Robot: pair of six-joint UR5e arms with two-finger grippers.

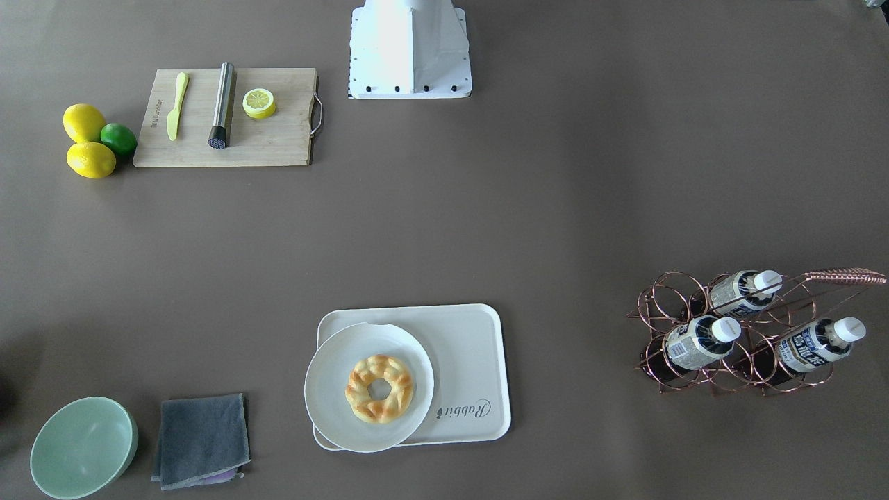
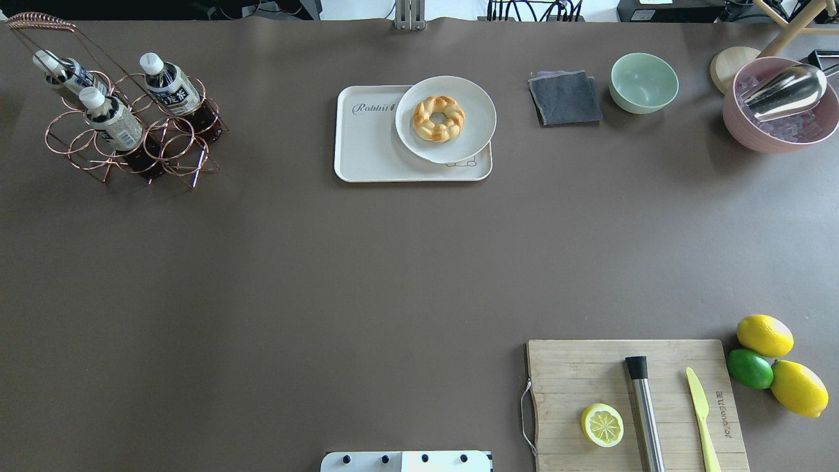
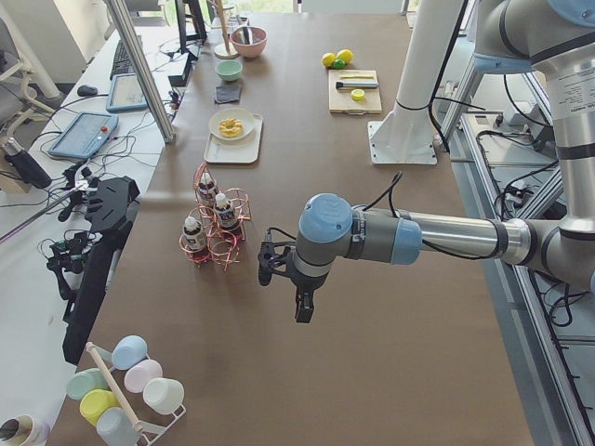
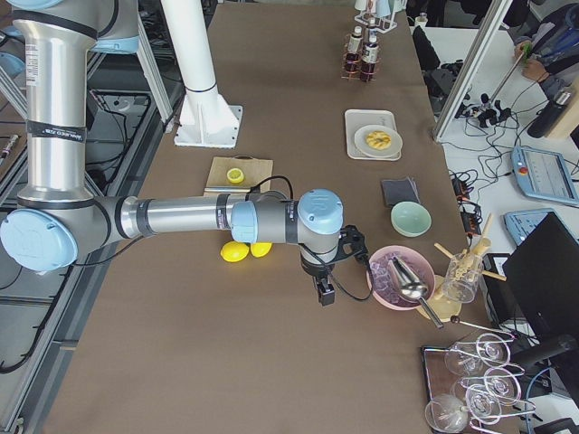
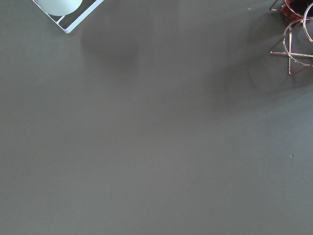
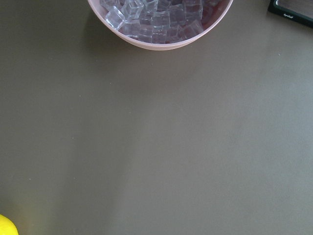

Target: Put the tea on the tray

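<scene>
I see a big brown counter (image 2: 393, 275) with lots of bare room in the middle. My left end effector (image 3: 284, 293) hangs over the counter near the rack (image 2: 72, 141) and does not touch it. I cannot tell if its fingers are spread or pressed together. My right end effector (image 4: 326, 289) is well apart from all that, by the pink bowl (image 4: 391, 282) of ice, and I cannot tell its fingers either.

The tray (image 2: 367, 157) sits near the far edge of the counter. A plate (image 2: 475, 111) with a doughnut (image 2: 438, 118) covers the tray's half away from the rack and sticks out over its far rim. The half by the rack is bare. Between rack and tray there is only bare counter.

The rack stands by the far corner on my left. Three bottles of tea (image 2: 169, 82) stand upright in its rings, caps up.
</scene>
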